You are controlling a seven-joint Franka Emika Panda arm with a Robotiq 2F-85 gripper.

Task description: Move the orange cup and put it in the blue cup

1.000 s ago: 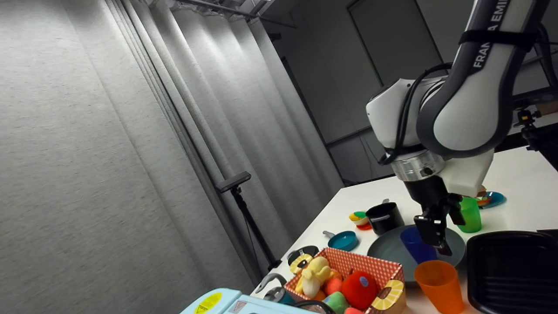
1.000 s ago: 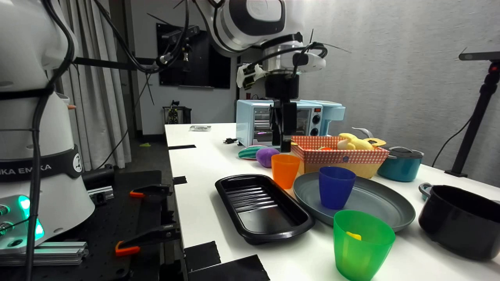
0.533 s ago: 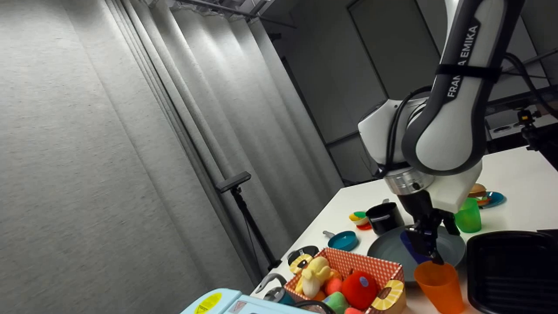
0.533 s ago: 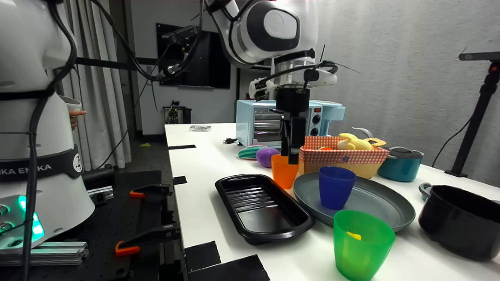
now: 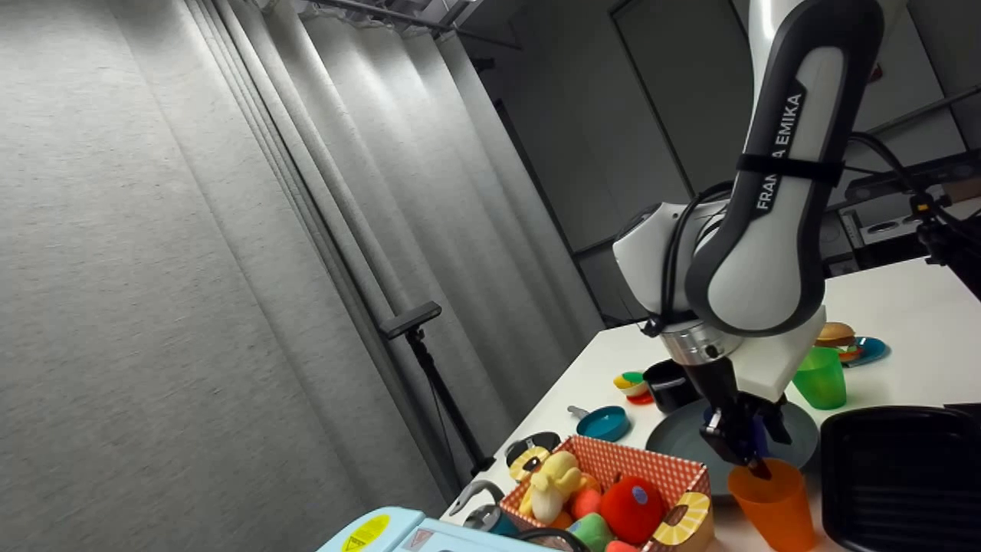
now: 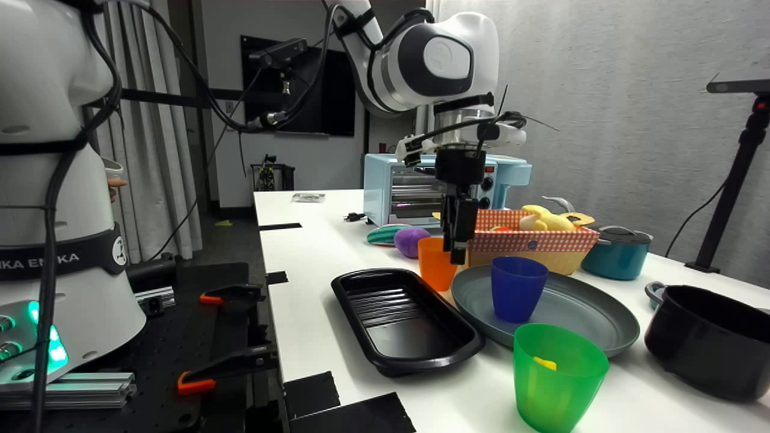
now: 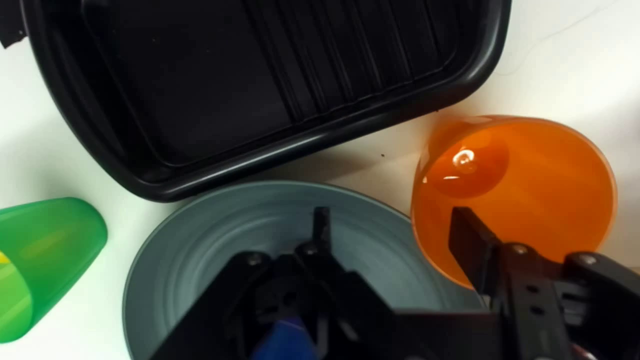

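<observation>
Your gripper (image 7: 392,220) was spread, one finger (image 7: 472,247) overlapping the orange cup (image 7: 545,185) in the wrist view; the blue cup (image 6: 518,290) stood on a grey plate (image 6: 586,310).

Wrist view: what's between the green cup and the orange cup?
In the wrist view, from the green cup: a strip of white table, then the gray plate with one gripper finger overlapping it, before the orange cup.

Lab, robot arm (image 5: 766,245), camera stand (image 6: 735,180), clamps (image 6: 240,362)
</observation>
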